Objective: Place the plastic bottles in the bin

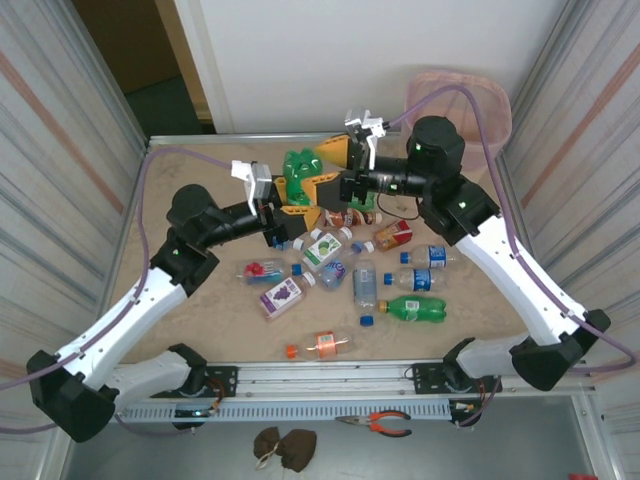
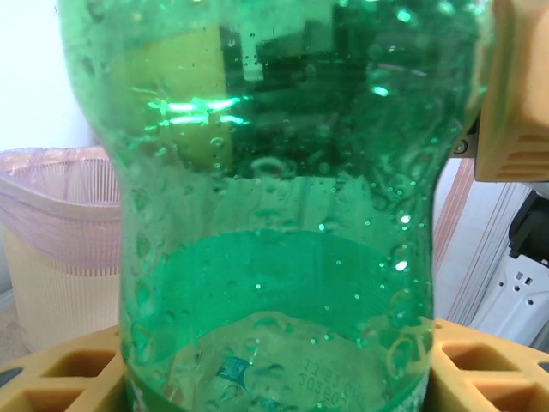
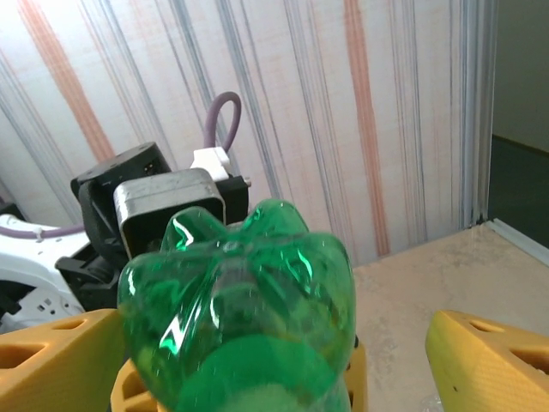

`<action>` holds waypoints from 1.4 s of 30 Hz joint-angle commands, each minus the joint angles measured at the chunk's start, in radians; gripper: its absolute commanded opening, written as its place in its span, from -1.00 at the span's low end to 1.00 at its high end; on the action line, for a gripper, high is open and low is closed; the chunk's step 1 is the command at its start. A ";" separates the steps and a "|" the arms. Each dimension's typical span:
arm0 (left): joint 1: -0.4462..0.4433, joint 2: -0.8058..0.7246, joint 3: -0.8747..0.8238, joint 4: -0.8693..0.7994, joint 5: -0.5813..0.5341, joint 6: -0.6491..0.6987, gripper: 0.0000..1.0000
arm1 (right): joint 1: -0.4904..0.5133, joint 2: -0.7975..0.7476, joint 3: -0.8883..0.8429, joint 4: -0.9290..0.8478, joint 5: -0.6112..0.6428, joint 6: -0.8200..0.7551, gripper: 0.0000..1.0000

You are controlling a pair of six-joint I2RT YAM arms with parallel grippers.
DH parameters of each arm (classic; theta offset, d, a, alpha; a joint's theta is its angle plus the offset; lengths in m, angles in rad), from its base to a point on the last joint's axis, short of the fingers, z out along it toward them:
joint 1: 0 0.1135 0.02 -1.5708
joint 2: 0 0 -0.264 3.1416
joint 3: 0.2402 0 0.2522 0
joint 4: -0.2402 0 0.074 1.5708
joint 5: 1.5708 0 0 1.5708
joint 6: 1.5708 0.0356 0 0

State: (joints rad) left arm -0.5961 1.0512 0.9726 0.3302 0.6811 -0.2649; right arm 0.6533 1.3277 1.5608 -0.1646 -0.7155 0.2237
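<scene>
1. Closest, the green bottle (image 2: 274, 257) fills the left wrist view, speckled with droplets; the left gripper (image 2: 274, 382) is clamped on it, with a yellow finger (image 2: 60, 378) against each side.
2. From above, this bottle (image 1: 300, 165) is held up off the table (image 1: 200, 320), over the far middle, between the two arms.
3. Facing it, the right gripper (image 3: 274, 352) has its jaws spread wide around the bottle's lobed base; its right finger (image 3: 489, 360) stands clear of the plastic; it grips nothing.
4. Beyond the right arm, the pale pink bin (image 1: 480, 95) stands at the far right corner, apart from the held bottle; its inside cannot be made out.
5. Nearer the arm bases, the other bottles (image 1: 350, 270) lie scattered on the table on their sides, with red, purple, blue and green labels; some have blue caps (image 1: 366, 321) on.
</scene>
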 commanded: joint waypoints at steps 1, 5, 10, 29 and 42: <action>-0.006 0.004 0.047 -0.006 0.012 0.033 0.06 | 0.014 0.026 0.048 0.016 -0.024 -0.008 0.74; -0.007 0.006 0.055 -0.034 -0.014 0.049 0.06 | 0.019 0.061 0.079 0.004 -0.007 0.003 0.62; -0.006 0.012 0.055 -0.042 -0.031 0.056 0.08 | 0.020 0.069 0.083 0.005 -0.008 0.006 0.42; -0.005 -0.009 0.043 -0.070 -0.075 0.081 0.57 | -0.026 0.063 0.080 -0.029 0.041 0.009 0.12; -0.005 -0.104 -0.015 -0.153 -0.145 0.113 0.62 | -0.378 0.099 0.175 -0.112 0.119 0.049 0.13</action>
State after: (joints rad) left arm -0.5980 0.9768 0.9733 0.2039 0.5644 -0.1791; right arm 0.3367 1.4101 1.6718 -0.2493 -0.6285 0.2584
